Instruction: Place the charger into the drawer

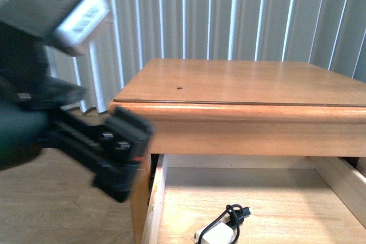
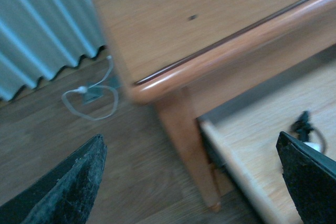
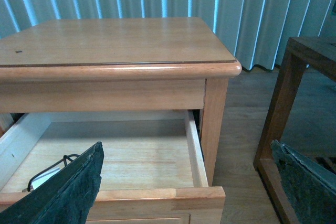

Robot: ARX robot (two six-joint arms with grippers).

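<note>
Left wrist view alone shows white cord (image 2: 81, 89) on floor (image 2: 52, 129); charger (image 1: 219, 232) in drawer (image 1: 286, 198).

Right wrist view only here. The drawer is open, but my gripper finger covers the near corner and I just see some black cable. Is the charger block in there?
Observer: Yes. Front view shows the white charger lying on the drawer floor, near its front.
Operator: Where is the left gripper?
Observer: The left gripper is outside the drawer, off the left corner of the table, open and empty.
Operator: Anything on the floor there?
Observer: A thin white cord lies loose by the blinds.
</note>
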